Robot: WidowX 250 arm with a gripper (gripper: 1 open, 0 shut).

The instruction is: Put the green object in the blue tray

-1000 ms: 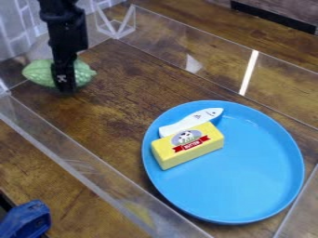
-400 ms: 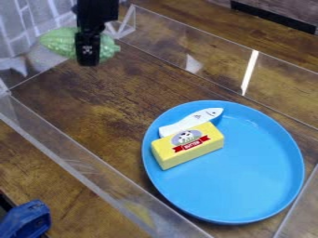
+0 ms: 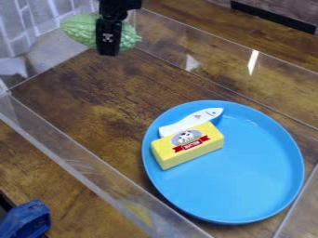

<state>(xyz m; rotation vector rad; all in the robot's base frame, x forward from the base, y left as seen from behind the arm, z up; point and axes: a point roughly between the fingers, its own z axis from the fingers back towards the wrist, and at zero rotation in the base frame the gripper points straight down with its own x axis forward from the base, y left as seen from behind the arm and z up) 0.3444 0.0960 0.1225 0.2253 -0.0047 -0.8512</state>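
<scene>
The green object (image 3: 82, 28), a knobbly leafy-looking lump, hangs above the wooden table at the top left, and my black gripper (image 3: 110, 46) is shut on it from above. Its green edges stick out on both sides of the fingers, while its middle is hidden behind them. The blue tray (image 3: 261, 181), a round blue plate, lies on the table at the lower right, well away from the gripper.
On the tray lie a yellow box (image 3: 187, 146) and a small white object (image 3: 194, 118). Clear acrylic walls (image 3: 74, 158) fence the wooden table (image 3: 112, 102) on the left and front. A blue item (image 3: 25, 223) sits outside at the bottom left.
The gripper has lifted the green object off the table and carried it up and to the right in the picture. The tray and its contents have not moved.
</scene>
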